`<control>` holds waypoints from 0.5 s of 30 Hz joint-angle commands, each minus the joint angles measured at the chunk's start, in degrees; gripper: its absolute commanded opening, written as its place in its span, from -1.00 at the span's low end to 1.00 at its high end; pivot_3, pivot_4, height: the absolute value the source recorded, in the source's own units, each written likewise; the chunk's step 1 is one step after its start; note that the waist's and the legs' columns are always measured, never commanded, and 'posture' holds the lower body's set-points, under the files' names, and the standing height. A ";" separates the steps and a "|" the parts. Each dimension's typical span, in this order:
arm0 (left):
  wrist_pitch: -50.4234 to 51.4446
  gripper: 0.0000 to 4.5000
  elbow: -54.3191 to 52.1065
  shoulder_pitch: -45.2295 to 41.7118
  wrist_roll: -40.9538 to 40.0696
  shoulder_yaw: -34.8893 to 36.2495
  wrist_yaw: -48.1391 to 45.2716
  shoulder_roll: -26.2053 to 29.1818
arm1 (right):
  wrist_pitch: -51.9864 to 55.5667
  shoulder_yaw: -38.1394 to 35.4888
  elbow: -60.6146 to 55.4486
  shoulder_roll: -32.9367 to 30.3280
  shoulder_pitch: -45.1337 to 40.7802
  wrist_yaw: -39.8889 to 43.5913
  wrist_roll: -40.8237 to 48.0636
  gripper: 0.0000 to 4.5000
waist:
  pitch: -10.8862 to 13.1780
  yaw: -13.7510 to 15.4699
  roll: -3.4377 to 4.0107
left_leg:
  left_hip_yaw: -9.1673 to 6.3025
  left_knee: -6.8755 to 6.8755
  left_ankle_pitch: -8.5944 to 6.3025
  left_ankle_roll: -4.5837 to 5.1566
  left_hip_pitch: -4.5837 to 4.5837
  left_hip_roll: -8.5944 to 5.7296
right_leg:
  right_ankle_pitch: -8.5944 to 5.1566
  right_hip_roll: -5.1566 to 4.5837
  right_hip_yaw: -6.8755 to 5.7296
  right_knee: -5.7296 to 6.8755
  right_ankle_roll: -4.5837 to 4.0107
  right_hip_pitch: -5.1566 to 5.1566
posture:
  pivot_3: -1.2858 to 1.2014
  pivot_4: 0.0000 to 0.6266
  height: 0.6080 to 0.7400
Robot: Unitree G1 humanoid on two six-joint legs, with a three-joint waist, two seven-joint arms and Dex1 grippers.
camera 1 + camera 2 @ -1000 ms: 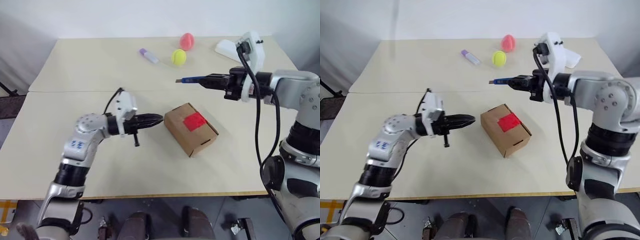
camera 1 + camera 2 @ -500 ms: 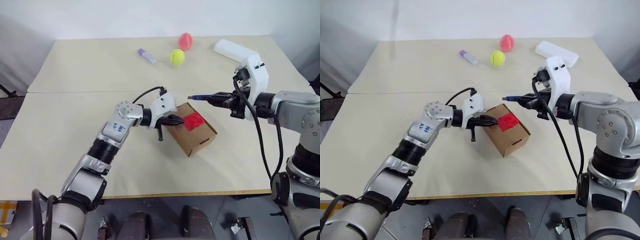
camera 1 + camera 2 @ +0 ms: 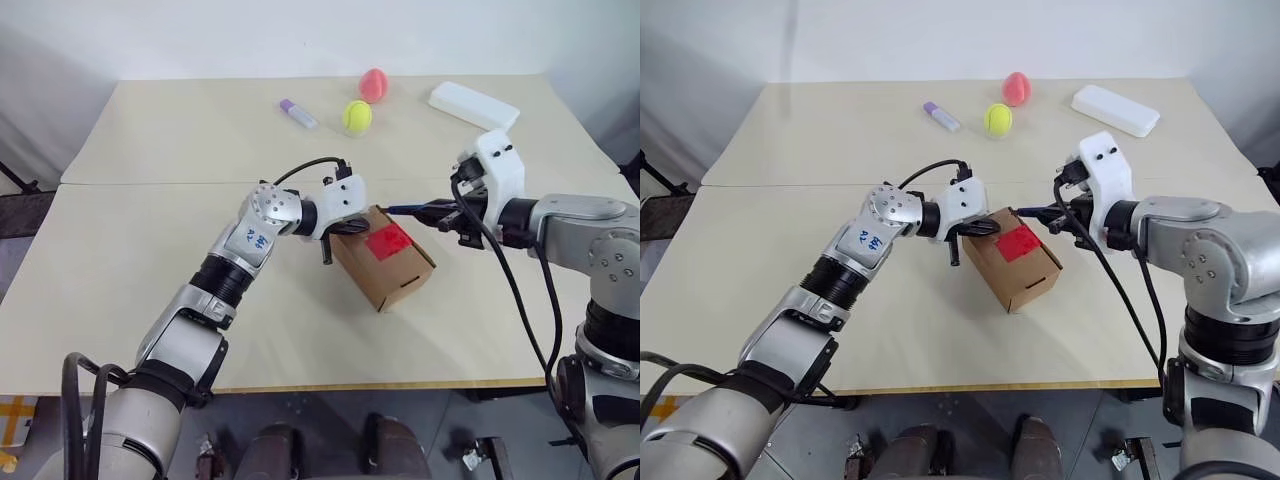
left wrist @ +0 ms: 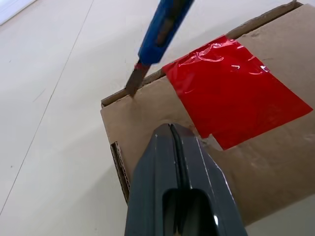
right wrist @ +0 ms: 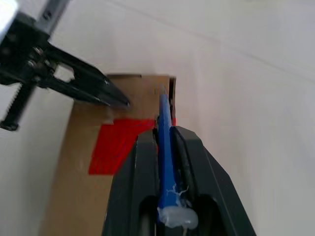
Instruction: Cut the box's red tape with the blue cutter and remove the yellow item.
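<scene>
The box (image 3: pixel 381 256) sits mid-worktop (image 3: pixel 150 150), turned diagonal, its long axis running from far-left to near-right. One strip of red tape (image 3: pixel 389 241) lies on its top face, toward the far end.

My right claw (image 3: pixel 432 211) is clamped on the blue cutter (image 3: pixel 408 209). The cutter's long axis lies roughly left-right, blade tip pointing left at the box's far top edge, beside the tape.

My left claw (image 3: pixel 989 227) has fingers pressed together w/ nothing between them, tips resting on the box top's left part, just left of the tape.

Far side of the worktop: 1 pink-red ball (image 3: pixel 373 83), 1 yellow-green tennis ball (image 3: pixel 357 116), 1 purple-capped tube (image 3: pixel 298 113), 1 white case (image 3: pixel 474 104).
</scene>
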 commanded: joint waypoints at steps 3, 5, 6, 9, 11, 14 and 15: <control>1.77 -1.00 1.91 0.20 2.04 -0.49 -0.30 0.19 | -2.23 0.94 0.23 -2.20 1.42 0.90 -0.50 -0.94 | 0.00 0.06 -0.01 | -0.05 0.14 0.00 0.01 0.00 0.01 | 0.00 0.00 -0.01 0.01 0.00 0.07 | 0.03 -0.52 1.00; 2.05 -1.00 1.99 0.13 2.05 -0.33 -0.18 0.14 | -1.72 0.93 -0.31 -2.65 1.72 0.96 -0.24 -0.94 | 0.00 0.10 -0.01 | -0.15 0.19 0.00 0.02 0.00 0.01 | 0.00 -0.01 0.03 0.01 0.00 0.08 | 0.03 -0.52 1.00; 2.16 -1.00 1.91 0.16 2.04 -0.30 -0.18 0.10 | -1.54 0.87 -0.62 -2.85 1.91 0.98 -0.16 -0.94 | 0.00 0.16 -0.01 | -0.24 0.20 0.00 0.02 0.00 0.02 | 0.00 -0.01 0.03 0.00 0.00 0.08 | 0.03 -0.52 1.00; 2.25 -1.00 1.77 0.26 2.05 -0.27 -0.16 -0.02 | -1.09 0.24 -1.21 -3.15 2.20 0.79 0.05 -0.94 | 0.00 0.36 -0.01 | -0.43 0.20 -0.01 0.03 0.00 0.01 | 0.00 -0.02 0.03 0.00 0.00 0.09 | 0.03 -0.52 1.00; 2.34 -1.00 1.60 0.39 2.07 -0.28 -0.12 -0.13 | -0.85 -0.28 -1.62 -3.33 2.09 0.57 0.14 -0.94 | 0.00 0.54 0.00 | -0.44 0.21 -0.01 0.03 0.00 0.01 | 0.00 -0.02 0.03 0.01 0.00 0.09 | 0.03 -0.52 1.00; 2.43 -1.00 1.33 0.59 2.04 -0.33 -0.10 -0.36 | 0.16 -2.05 -1.75 -2.32 0.20 -0.20 0.51 -0.94 | 0.00 0.85 -0.01 | -0.44 0.21 -0.01 0.03 0.00 0.00 | 0.00 -0.02 0.03 0.00 0.00 0.09 | 0.03 -0.52 1.00; 2.44 -1.00 1.28 0.64 2.04 -0.35 -0.07 -0.45 | 0.67 -2.61 -1.82 -1.84 -0.51 -0.33 0.79 -0.94 | 0.00 0.96 -0.01 | -0.44 0.22 -0.01 0.03 0.00 0.01 | 0.00 -0.02 0.04 0.00 0.00 0.09 | 0.03 -0.52 1.00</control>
